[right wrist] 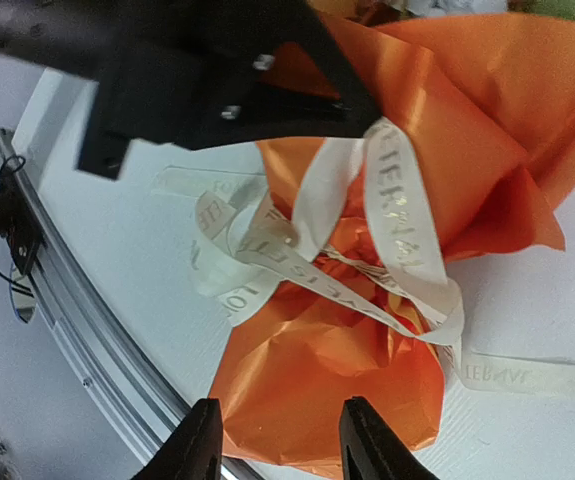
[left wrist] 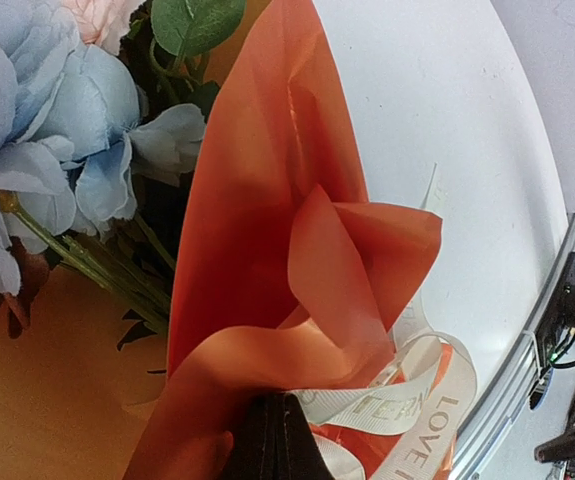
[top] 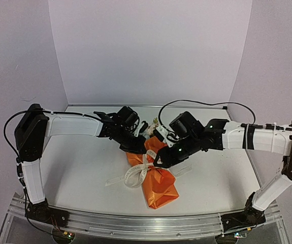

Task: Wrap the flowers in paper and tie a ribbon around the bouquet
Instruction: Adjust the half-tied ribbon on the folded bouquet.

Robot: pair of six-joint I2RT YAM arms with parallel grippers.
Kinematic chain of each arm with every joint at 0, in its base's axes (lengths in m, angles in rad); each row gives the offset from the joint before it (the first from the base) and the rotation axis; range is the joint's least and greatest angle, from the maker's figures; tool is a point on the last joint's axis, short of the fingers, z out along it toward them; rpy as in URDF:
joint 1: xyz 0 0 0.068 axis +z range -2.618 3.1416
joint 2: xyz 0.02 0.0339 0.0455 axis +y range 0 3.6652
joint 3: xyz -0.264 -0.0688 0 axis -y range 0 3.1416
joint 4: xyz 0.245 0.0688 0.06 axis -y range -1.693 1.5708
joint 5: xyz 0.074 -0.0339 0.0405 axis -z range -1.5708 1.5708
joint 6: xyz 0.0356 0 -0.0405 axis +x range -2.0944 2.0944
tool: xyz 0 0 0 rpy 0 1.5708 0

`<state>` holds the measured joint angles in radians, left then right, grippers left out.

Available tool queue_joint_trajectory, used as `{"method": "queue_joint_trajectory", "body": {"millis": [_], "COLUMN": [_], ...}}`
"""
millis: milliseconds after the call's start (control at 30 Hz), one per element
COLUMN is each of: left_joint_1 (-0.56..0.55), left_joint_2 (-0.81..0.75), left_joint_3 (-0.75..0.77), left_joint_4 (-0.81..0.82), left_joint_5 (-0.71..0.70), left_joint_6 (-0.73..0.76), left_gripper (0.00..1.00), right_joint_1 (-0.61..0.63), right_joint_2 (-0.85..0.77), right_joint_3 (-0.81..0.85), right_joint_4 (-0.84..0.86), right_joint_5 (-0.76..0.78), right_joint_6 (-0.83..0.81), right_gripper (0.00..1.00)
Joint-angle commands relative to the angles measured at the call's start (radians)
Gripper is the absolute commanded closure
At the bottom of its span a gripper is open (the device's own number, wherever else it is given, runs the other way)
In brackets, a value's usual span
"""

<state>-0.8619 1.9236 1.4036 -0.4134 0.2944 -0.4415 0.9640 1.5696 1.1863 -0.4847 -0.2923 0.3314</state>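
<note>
From my remote station I see bright orange paper glossy against the white table; in the left wrist view its inner face looks a paler yellow-orange. The ribbon is cream-white with small dark-gold lettering printed along it. The flowers show pale blue petals, one pink bloom, green leaves and stems and a touch of dark red. The left arm and right arm are white with black joints. The left gripper and right gripper are black. The walls are lilac. A silver rail lines the table's near edge.
</note>
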Motion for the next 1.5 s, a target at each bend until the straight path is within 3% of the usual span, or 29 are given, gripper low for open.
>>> {"method": "queue_joint_trajectory", "body": {"millis": [0,233,333,567,667,1000,1133,1300,1467], "left_joint_1": [0.004,0.004,0.004,0.004,0.005,0.007,0.014,0.021,0.034], "left_joint_2": [-0.004,0.01,0.01,0.005,0.008,0.026,0.026,0.017,0.012], "left_joint_3": [0.031,0.046,0.047,0.047,0.051,0.061,0.058,0.043,0.029], "left_joint_4": [0.001,-0.012,-0.011,0.003,0.0,0.0,0.002,0.008,0.009], "left_joint_5": [0.051,0.104,0.136,0.204,0.214,0.238,0.236,0.234,0.235], "left_joint_6": [0.034,0.058,0.069,0.092,0.099,0.113,0.111,0.108,0.113], "left_gripper": [1.0,1.0,1.0,1.0,1.0,1.0,1.0,1.0,1.0], "right_joint_1": [0.037,0.095,0.096,0.109,0.118,0.147,0.149,0.151,0.151], "right_joint_2": [0.011,0.052,0.094,0.217,0.261,0.312,0.294,0.254,0.212], "right_joint_3": [0.031,0.011,0.026,0.035,0.026,0.045,0.03,0.005,-0.031], "right_joint_4": [-0.014,0.055,0.071,0.281,0.404,0.441,0.444,0.443,0.444], "right_joint_5": [0.04,-0.009,0.005,0.051,0.092,0.176,0.201,0.229,0.242], "right_joint_6": [-0.286,-0.663,-0.75,-0.848,-0.862,-0.918,-0.865,-0.795,-0.739], "right_gripper": [0.55,0.49,0.48,0.44,0.37,0.4,0.48,0.8,0.97]}}
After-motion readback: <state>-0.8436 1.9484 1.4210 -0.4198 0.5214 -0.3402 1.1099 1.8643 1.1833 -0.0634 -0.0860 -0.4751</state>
